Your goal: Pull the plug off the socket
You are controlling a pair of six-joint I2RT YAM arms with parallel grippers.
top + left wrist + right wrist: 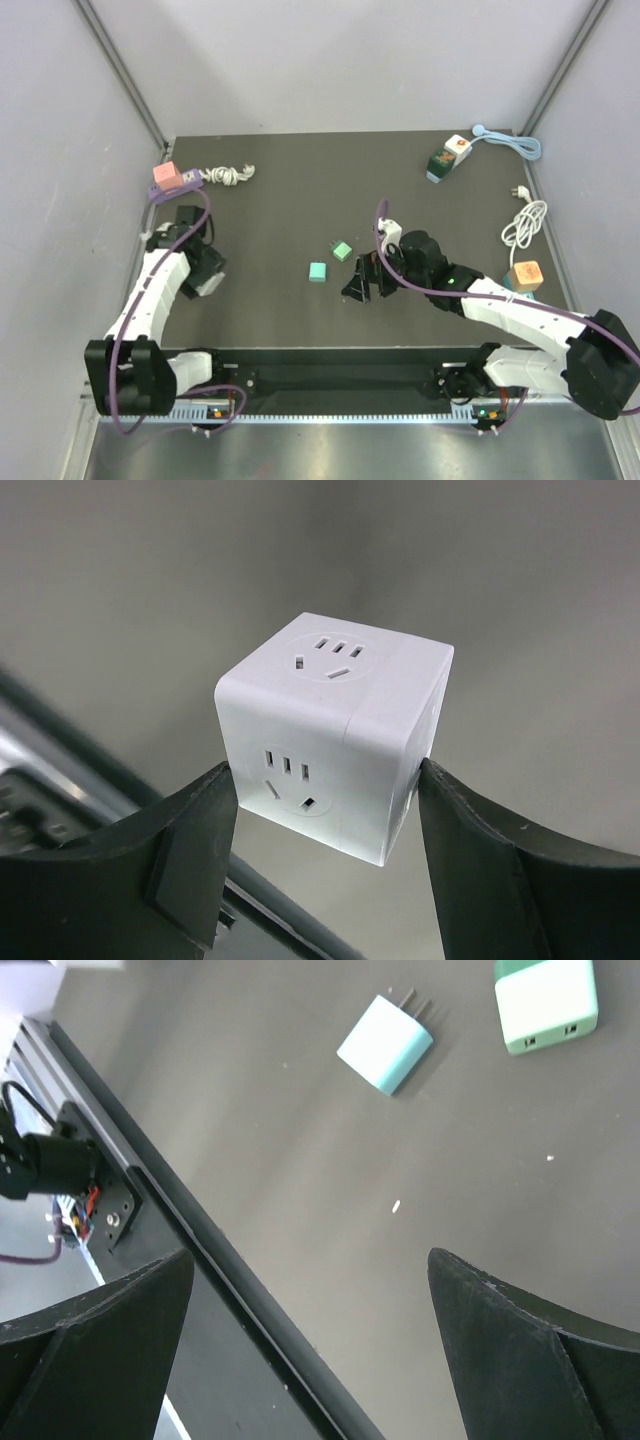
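The left gripper's [325,785] jaws are closed on a white cube socket [335,730], one pad on each side face, holding it up off the table [270,210] at the left side. The right gripper's [310,1260] jaws stand wide apart and hold nothing, hanging low over the middle of the table.

Both cube faces I can see show bare outlets with nothing in them; the other faces are hidden. A pale teal plug [385,1045] lies loose on the table ahead of the right jaws, apart from the socket. Its two prongs point away from that gripper and its long axis runs on a slant across the jaw line. Just beside it lies a teal-and-white block [545,1005]. From how things lie, I'd say the plug is off, though I can't be sure it came from this cube.

The right arm is much nearer the plug; the left is well apart from it.

No brand or lettering shows on the cube or the plug. A green-and-white box [447,160] at the far right carries a label too small to read.
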